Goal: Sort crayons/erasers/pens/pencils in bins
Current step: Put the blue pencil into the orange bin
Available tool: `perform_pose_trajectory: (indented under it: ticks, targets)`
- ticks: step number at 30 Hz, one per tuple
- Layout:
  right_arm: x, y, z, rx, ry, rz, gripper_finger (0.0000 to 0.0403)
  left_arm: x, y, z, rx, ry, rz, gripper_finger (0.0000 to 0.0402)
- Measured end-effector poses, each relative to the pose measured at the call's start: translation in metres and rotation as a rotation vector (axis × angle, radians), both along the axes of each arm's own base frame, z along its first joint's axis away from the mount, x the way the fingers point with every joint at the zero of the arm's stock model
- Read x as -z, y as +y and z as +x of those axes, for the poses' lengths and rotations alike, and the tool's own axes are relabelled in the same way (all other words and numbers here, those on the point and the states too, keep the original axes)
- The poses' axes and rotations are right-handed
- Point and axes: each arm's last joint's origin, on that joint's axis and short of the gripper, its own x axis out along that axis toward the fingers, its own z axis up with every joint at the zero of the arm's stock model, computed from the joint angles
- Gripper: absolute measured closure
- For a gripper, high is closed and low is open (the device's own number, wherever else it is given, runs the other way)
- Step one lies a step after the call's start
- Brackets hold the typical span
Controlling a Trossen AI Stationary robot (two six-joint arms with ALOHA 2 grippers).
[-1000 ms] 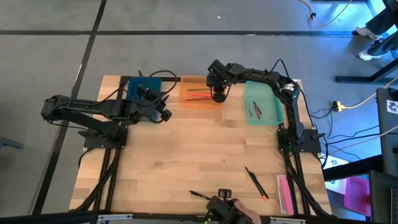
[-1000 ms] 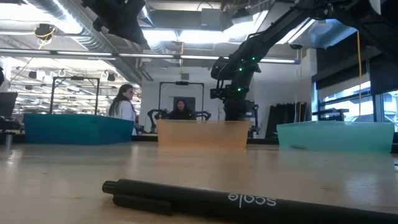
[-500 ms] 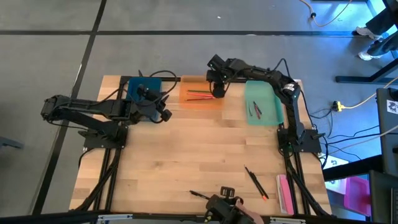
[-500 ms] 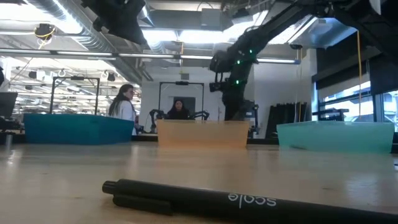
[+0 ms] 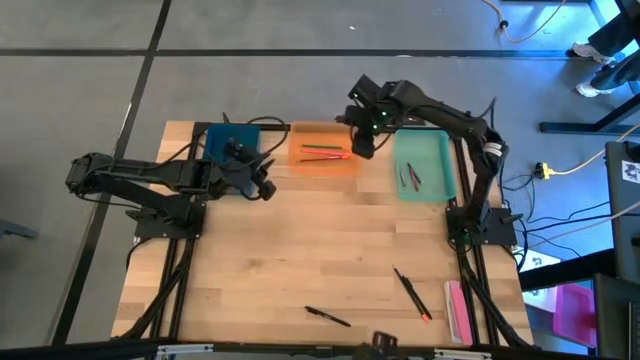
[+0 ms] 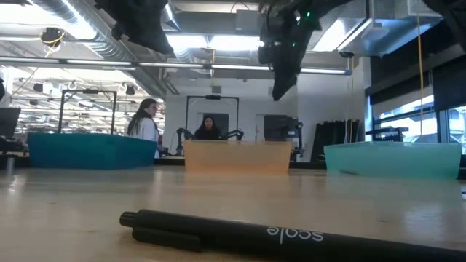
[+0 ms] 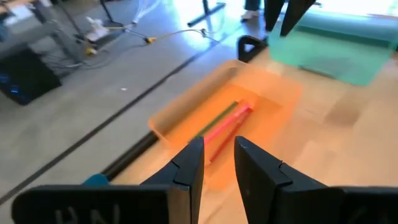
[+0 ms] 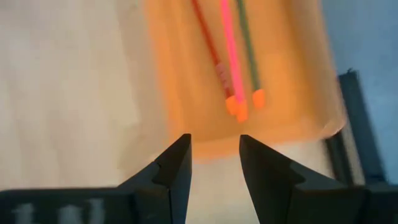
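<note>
The see-through orange plastic bin (image 5: 323, 152) sits at the far edge of the wooden table (image 5: 300, 250). Red and green pencils (image 8: 231, 59) lie inside it. The right gripper (image 5: 365, 145) hangs above its right end, fingers spread a little, holding nothing. The left gripper (image 5: 262, 185) waits near its left side, fingers slightly apart, empty. A mint green bin (image 5: 422, 166) stands just right of it, a dark teal bin (image 5: 228, 142) left

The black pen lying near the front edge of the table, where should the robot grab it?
Around the middle of the black pen, coming straight down from above. It lies flat and alone on the table, so fingers should straddle its thin barrel crosswise.
</note>
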Motion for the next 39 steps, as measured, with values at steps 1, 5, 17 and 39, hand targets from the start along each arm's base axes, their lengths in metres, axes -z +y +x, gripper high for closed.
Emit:
perform_pose_trajectory:
  ticks: [1, 5, 17, 39]
  targets:
    - [-0.004, 0.006, -0.002, 0.015, 0.007, 0.019, 0.0263, 0.000, 0.000, 0.000, 0.015, 0.000, -0.010, 0.0321]
    - [-0.022, 0.032, -0.010, 0.055, 0.025, 0.066, 0.0263, 0.001, -0.004, 0.002, 0.087, 0.000, -0.053, 0.0321]
    - [-0.035, 0.140, -0.059, 0.225, -0.054, 0.149, 0.0263, 0.001, -0.042, 0.001, 0.299, 0.007, -0.081, 0.0321]
    - [0.036, 0.300, -0.101, 0.615, 0.276, 0.377, 0.0263, 0.001, -0.081, -0.007, 0.493, 0.011, -0.080, 0.0321]
